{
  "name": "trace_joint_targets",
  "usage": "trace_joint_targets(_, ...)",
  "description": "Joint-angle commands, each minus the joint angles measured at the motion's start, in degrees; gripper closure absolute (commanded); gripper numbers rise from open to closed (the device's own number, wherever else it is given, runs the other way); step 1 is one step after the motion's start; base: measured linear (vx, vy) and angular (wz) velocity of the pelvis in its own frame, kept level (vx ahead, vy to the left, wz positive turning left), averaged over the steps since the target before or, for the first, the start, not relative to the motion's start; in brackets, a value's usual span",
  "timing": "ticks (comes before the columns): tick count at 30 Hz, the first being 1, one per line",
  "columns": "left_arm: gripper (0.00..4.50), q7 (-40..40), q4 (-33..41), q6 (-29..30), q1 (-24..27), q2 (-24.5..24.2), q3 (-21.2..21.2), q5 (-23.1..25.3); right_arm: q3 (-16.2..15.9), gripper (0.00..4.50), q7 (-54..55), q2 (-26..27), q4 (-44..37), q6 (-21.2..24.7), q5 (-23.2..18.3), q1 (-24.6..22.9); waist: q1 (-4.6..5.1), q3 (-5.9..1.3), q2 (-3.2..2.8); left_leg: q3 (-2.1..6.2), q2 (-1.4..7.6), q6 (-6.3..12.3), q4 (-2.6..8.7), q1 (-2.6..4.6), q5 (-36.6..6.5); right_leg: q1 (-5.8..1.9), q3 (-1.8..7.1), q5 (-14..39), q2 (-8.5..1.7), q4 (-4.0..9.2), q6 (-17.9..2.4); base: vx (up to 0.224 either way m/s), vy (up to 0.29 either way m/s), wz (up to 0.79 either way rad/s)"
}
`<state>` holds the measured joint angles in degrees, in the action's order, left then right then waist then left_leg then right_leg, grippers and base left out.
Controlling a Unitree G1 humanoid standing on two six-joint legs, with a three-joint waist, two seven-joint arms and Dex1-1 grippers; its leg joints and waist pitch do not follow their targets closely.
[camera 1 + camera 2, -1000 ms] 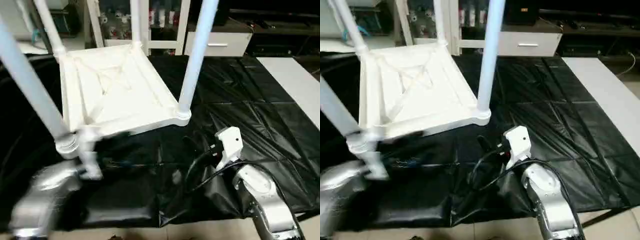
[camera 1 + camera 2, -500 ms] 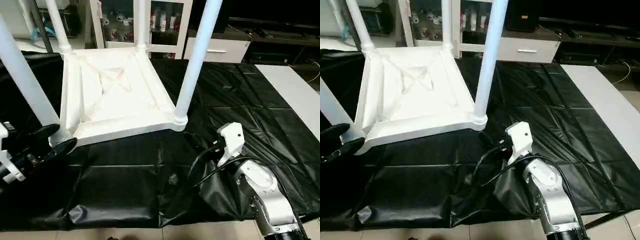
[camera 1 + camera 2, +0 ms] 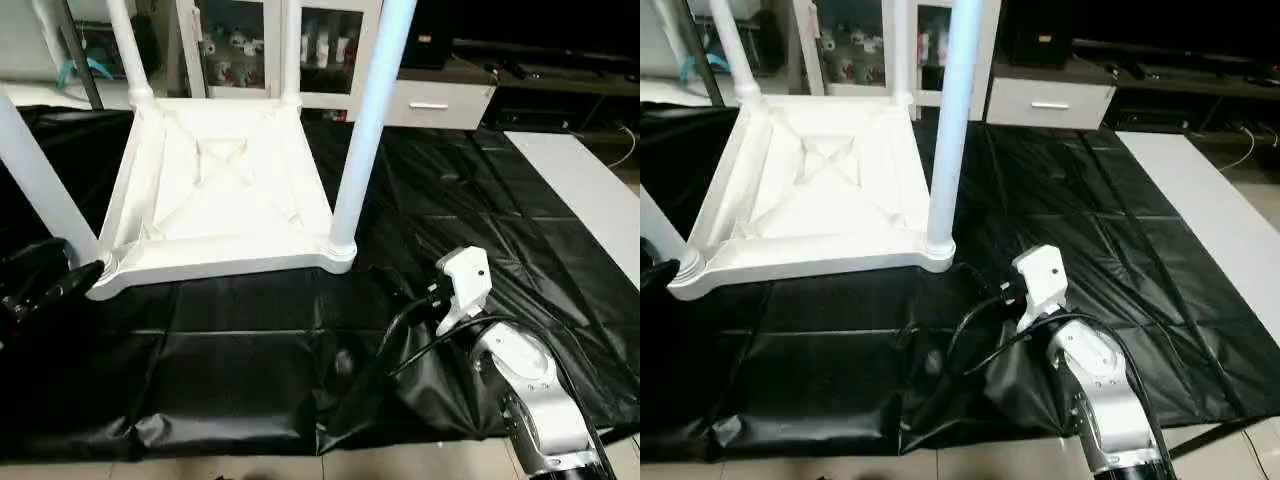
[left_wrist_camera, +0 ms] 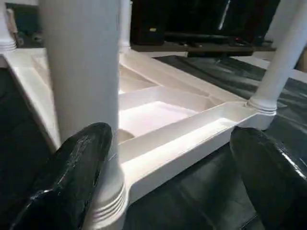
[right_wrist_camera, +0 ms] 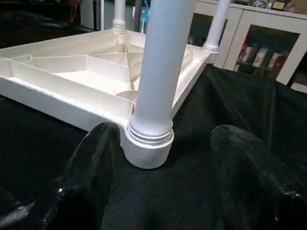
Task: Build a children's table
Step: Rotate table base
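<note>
The children's table (image 3: pixel 215 190) lies upside down on the black sheet (image 3: pixel 480 210), legs (image 3: pixel 362 120) up. The left gripper (image 4: pixel 168 177), a second ago blurred at the near left corner, now sits beside it, jaws wide open. The right gripper (image 5: pixel 163 177) faces the near right leg, jaws open, empty.
</note>
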<state>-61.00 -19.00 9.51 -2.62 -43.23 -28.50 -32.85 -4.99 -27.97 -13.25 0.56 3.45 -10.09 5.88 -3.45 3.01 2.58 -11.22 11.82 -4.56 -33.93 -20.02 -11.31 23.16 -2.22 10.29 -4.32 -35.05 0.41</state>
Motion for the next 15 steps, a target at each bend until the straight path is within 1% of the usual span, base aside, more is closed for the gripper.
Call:
trace_joint_targets(1, 0.06, -0.1, -0.7, -0.8, -0.5, -1.2, -1.1, 0.4, 0.1, 1.18, -0.2, -0.7, -0.1, -0.6, 0.8, -0.7, -0.02, -2.85, -2.14, 0.98, 1.26, -2.45, 5.23, 1.03, -21.3, -1.45, 2.16, 13.8, -2.53, 4.00, -10.6, 0.000, 0.000, 0.00)
trace_joint_targets(3, 0.06, -1.0, -2.5, -1.4, 0.4, -2.8, -2.6, 0.6, 0.2, 1.18, -0.8, -1.3, -0.3, -0.7, 0.6, -1.2, -0.01, -2.83, -2.07, 0.96, 1.17, -2.29, 5.18, 0.98, -21.4, -1.51, 2.17, 14.0, -2.51, 4.02, -10.6, 0.000, 0.000, 0.00)
trace_joint_targets(5, 0.06, -1.2, -2.9, -1.9, 0.6, -3.1, -2.7, 0.9, 0.2, 1.18, -0.9, -1.4, -0.2, -0.8, 0.6, -1.3, -0.01, -2.78, -1.92, 0.99, 1.21, -2.02, 5.22, 0.98, -21.7, -1.50, 2.18, 14.8, -2.54, 4.14, -10.4, 0.000, 0.000, 0.00)
trace_joint_targets(6, 0.06, -1.2, -3.6, -2.3, 0.1, -3.1, -2.9, 0.9, 0.3, 1.18, -0.9, -1.4, -0.1, -0.9, 0.5, -1.3, -0.06, -2.72, -1.72, 1.02, 1.24, -1.95, 5.25, 0.98, -22.0, -1.47, 2.17, 15.4, -2.59, 4.23, -10.4, 0.000, 0.000, 0.00)
trace_joint_targets(7, 0.06, -0.7, -4.5, -3.1, -1.2, -2.8, -2.9, 1.0, 0.2, 1.18, -0.9, -1.3, 0.2, -1.0, 0.6, -1.1, -0.07, -2.61, -1.90, 1.08, 1.25, -2.10, 5.34, 1.11, -23.0, -1.27, 2.17, 17.2, -2.64, 4.41, -10.1, 0.000, 0.000, 0.00)
trace_joint_targets(8, 0.06, 0.0, -5.3, -3.6, -2.6, -2.5, -2.9, 1.0, 0.2, 1.18, -0.8, -1.1, 0.5, -1.1, 0.6, -1.0, -0.08, -2.63, -2.07, 1.10, 1.24, -2.35, 5.33, 1.27, -23.4, -1.15, 2.18, 17.6, -2.65, 4.45, -10.0, 0.000, 0.000, 0.00)
trace_joint_targets(9, 0.06, 0.5, -6.0, -3.5, -4.2, -1.9, -2.7, 0.6, 0.0, 1.18, -0.8, -0.9, 0.8, -1.2, 0.7, -0.8, -0.23, -2.66, -2.48, 1.06, 1.25, -2.63, 5.29, 1.49, -23.8, -0.99, 2.18, 17.5, -2.67, 4.44, -10.2, 0.000, 0.000, 0.00)
trace_joint_targets(10, 0.06, 1.1, -7.0, -3.9, -6.1, -1.3, -1.8, 0.9, -0.2, 1.18, -0.8, -0.7, 1.0, -1.3, 0.8, -0.6, -0.27, -2.69, -2.34, 1.04, 1.26, -2.74, 5.25, 1.63, -23.9, -0.92, 2.17, 17.2, -2.66, 4.51, -10.3, 0.000, 0.000, 0.00)
trace_joint_targets(11, 0.06, 1.6, -8.1, -4.7, -7.8, -0.8, -0.6, 1.8, -0.5, 1.18, -0.8, -0.6, 1.1, -1.4, 0.9, -0.5, -0.53, -2.77, -2.45, 1.10, 1.24, -3.14, 5.27, 1.56, -23.6, -1.13, 2.13, 15.9, -2.70, 4.34, -10.6, 0.000, 0.000, 0.00)
trace_joint_targets(12, 0.06, 2.1, -9.5, -6.0, -10.0, -0.2, 1.2, 3.2, -0.6, 1.18, -0.8, -0.4, 1.1, -1.5, 0.9, -0.4, -0.65, -2.79, -2.48, 1.09, 1.19, -3.22, 5.27, 1.61, -23.4, -1.14, 2.10, 15.6, -2.64, 4.39, -10.4, 0.000, 0.000, 0.00)
trace_joint_targets(13, 0.06, 2.1, -10.7, -6.5, -12.0, 0.5, 2.5, 3.9, -0.7, 1.18, -0.6, -0.2, 0.9, -1.5, 0.9, -0.5, -0.77, -2.88, -2.55, 1.17, 1.22, -3.38, 5.27, 1.52, -23.0, -1.33, 2.13, 14.9, -2.78, 4.17, -10.4, 0.000, 0.000, 0.00)
trace_joint_targets(14, 0.06, 1.6, -11.4, -6.5, -13.8, 1.2, 3.8, 4.3, -0.8, 1.18, -0.5, 0.0, 0.8, -1.5, 0.9, -0.6, -0.91, -2.98, -2.85, 1.16, 1.18, -3.62, 5.26, 1.48, -22.4, -1.41, 2.10, 14.2, -2.81, 4.14, -10.5, 0.000, 0.000, 0.00)
trace_joint_targets(15, 0.06, 1.3, -11.5, -6.4, -14.4, 1.4, 4.3, 4.4, -0.9, 1.18, -0.4, 0.0, 0.7, -1.5, 0.9, -0.7, -0.97, -3.03, -2.69, 1.09, 1.18, -3.67, 5.22, 1.52, -22.2, -1.41, 2.11, 13.7, -2.79, 4.13, -10.6, 0.000, 0.000, 0.00)
